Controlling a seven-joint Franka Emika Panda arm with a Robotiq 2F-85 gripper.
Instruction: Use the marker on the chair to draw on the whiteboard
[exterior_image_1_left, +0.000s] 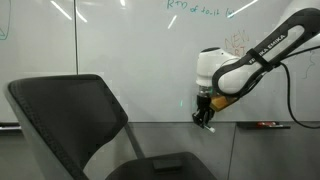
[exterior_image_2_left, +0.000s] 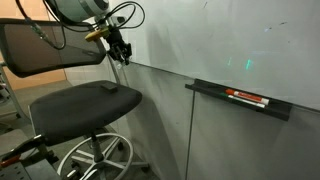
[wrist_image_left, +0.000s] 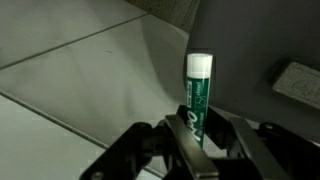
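Clamping tight, the end effector (wrist_image_left: 195, 138) grips the green marker (wrist_image_left: 198, 95), with the white tip pointing away from it. In an exterior view the chair (exterior_image_1_left: 70, 115) sits nearest, while arm and marker hang close to the lower part of the whiteboard (exterior_image_1_left: 120, 40) behind.

Green handwriting (exterior_image_1_left: 196, 6) on whiteboard (exterior_image_1_left: 130, 50), illegible, white lettering on robot arm (exterior_image_1_left: 270, 45) and marker (wrist_image_left: 198, 98), unreadable

Both exterior views share whiteboard (exterior_image_1_left: 110, 45); wrist looks close.
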